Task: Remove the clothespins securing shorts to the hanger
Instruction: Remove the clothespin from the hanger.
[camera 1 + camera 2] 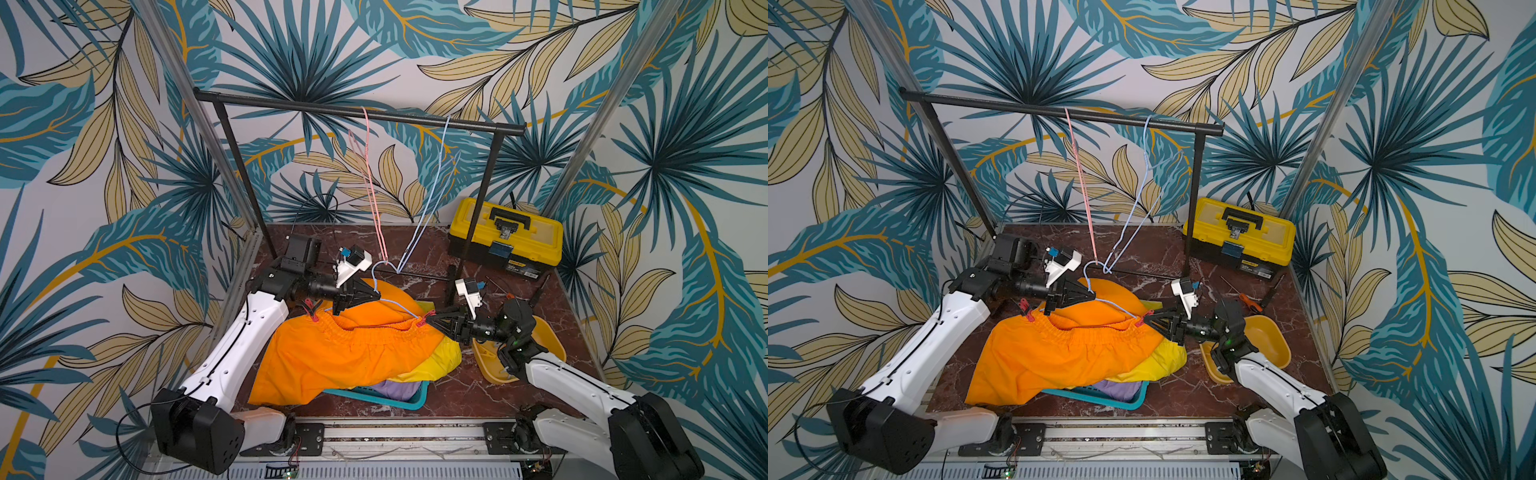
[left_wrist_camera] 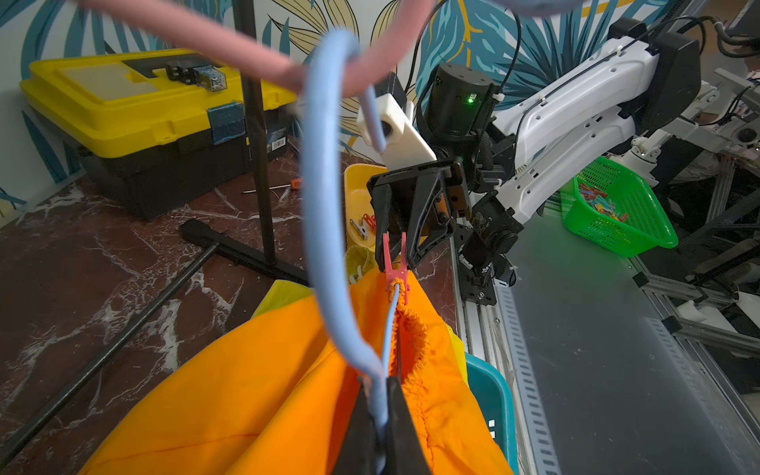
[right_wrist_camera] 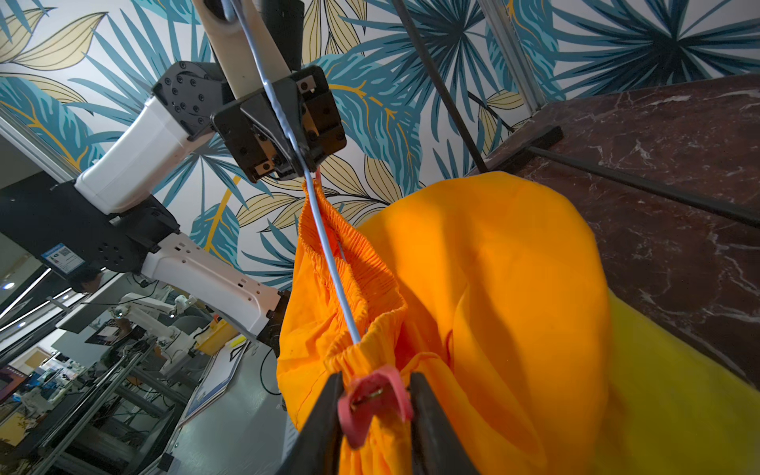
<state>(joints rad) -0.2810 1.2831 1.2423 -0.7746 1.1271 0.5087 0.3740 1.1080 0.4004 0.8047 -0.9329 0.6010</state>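
Orange shorts (image 1: 340, 357) hid nearly all of the yellow shorts (image 1: 444, 357) and lilac shorts (image 1: 392, 388) beneath them. Beyond the orange shorts, the label on the toolbox (image 1: 505, 239) was too small to read. The left gripper (image 2: 378, 384) was clamped on the blue hanger (image 2: 318, 205) above the orange waistband; the right gripper (image 3: 376, 376) had its jaws either side of a red clothespin (image 3: 370, 405) on that waistband, whether squeezing it I could not tell

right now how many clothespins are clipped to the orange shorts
2. One red plastic clothespin sits at the orange fabric shorts' waistband end near the left arm; the other at the opposite end, between the right gripper's jaws. Folds may hide more.
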